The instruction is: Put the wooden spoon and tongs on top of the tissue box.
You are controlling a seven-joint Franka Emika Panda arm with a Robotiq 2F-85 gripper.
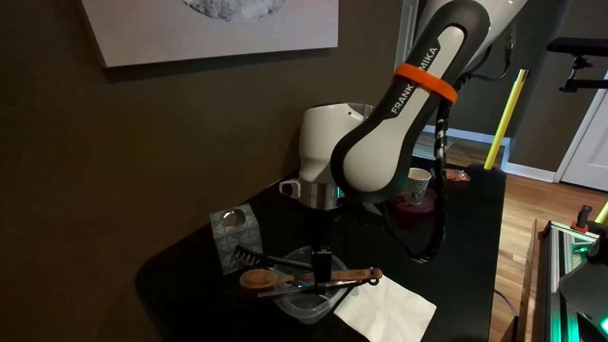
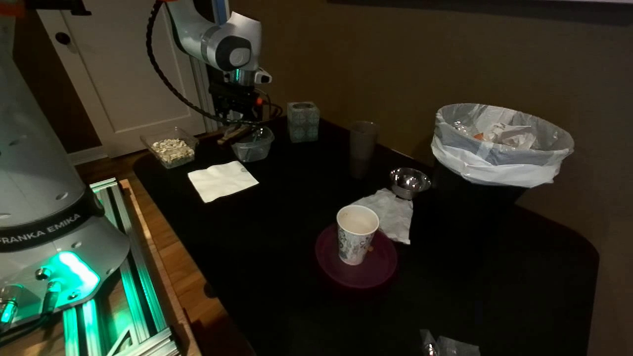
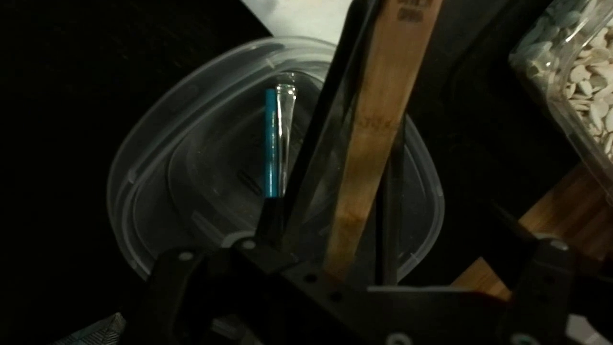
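At the near right corner of the table stands a clear tub of pale seeds; just beyond it a white napkin lies flat. Just left of the napkin stands a clear container; in the wrist view a slim teal strip shows within its outline. Across the container's mouth, side by side from left to right, are the wooden spoon and the tongs; whether they rest on the rim I cannot tell. The spoon's oval head is at the left, its handle end at the right, by the napkin. The toothed end of the tongs is also at the left. The gripper points straight down over both. In the wrist view its jaws stand apart, with spoon and tongs between them; contact is too dark to make out.

Farther back and left, near the wall, stands the tissue box; in an exterior view the toothed end overlaps its lower front, and touching or apart cannot be told.

At the far end of the table, a patterned paper cup stands on a plum-coloured plate, with a metal bowl and a white-lined bin nearer the wall.
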